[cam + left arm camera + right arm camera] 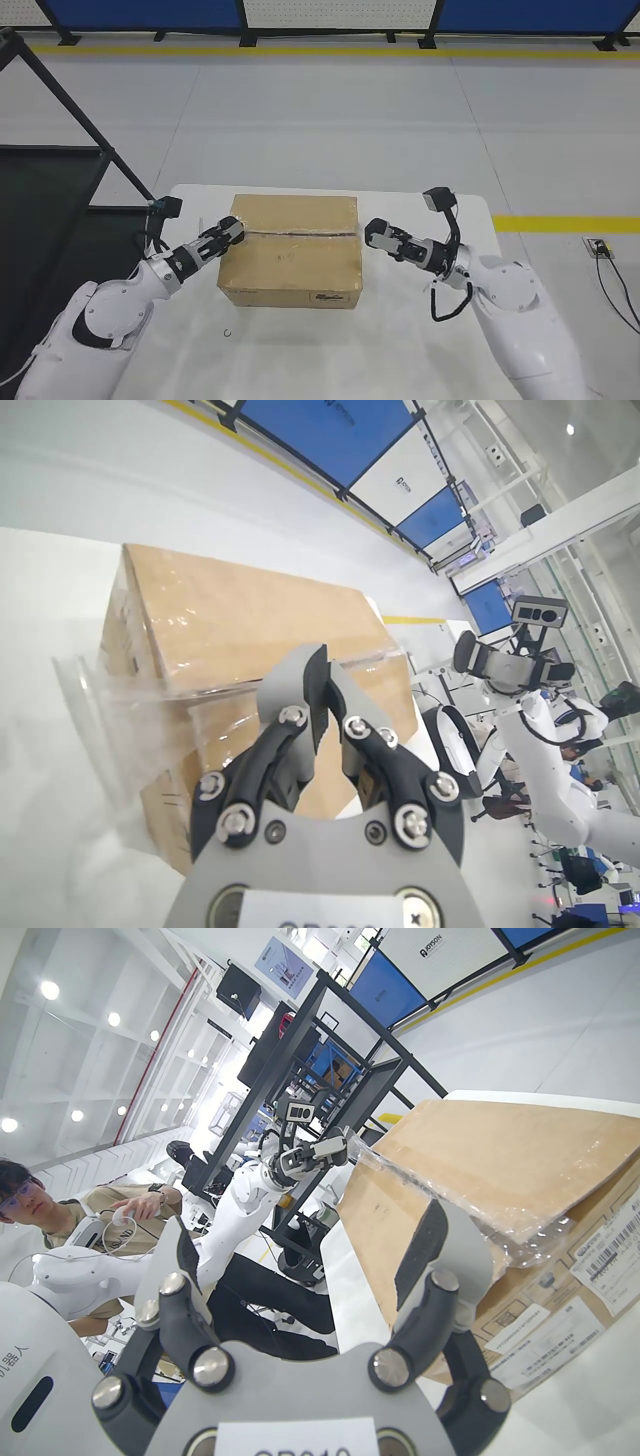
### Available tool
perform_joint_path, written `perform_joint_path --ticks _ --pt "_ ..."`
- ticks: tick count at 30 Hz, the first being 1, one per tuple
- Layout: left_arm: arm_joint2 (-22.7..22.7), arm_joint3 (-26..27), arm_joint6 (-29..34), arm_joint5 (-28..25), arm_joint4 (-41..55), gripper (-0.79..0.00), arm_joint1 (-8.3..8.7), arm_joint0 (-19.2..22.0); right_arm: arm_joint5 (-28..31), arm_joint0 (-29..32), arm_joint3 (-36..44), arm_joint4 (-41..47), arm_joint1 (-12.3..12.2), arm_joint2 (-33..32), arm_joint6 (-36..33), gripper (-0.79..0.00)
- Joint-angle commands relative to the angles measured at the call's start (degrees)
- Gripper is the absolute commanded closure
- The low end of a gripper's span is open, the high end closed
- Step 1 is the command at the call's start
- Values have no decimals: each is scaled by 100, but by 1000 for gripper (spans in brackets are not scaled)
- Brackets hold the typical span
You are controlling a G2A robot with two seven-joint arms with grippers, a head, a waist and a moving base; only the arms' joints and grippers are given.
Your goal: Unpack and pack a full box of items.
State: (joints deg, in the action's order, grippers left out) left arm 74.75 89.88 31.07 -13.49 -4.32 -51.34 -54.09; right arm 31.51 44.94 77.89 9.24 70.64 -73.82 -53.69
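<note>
Cardboard box [295, 255] sat closed in the middle of the white surface [420, 340], flaps down, with clear tape [300, 234] running along the top seam. Left end effector [232, 232] was at the left end of that seam, fingers clenched together right at a loose, crinkled strip of the tape (couldn't tell if any tape was actually pinched between the pads). Right end effector [372, 232] sat at the opposite end of the seam, released, fingers spread wide with nothing between them, close to the box's labelled end face. Tape at that end looked wrinkled and partly lifted off the cardboard.
</note>
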Motion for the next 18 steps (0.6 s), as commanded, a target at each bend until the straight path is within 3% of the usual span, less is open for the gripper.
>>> perform_joint_path --ticks 1,4,9,18 --pt "3 3 1 0 8 0 1 -2 -6 40 27 -3 -13 -14 30 -785" --pt "-26 40 -128 44 -232 0 -4 -47 -23 78 66 -4 -30 -21 61 -785" --pt "-211 18 145 135 342 0 -75 19 -70 70 87 -2 -45 31 95 -785" --pt "-704 -849 774 668 1581 0 -289 800 -28 65 5 47 -70 93 141 -785"
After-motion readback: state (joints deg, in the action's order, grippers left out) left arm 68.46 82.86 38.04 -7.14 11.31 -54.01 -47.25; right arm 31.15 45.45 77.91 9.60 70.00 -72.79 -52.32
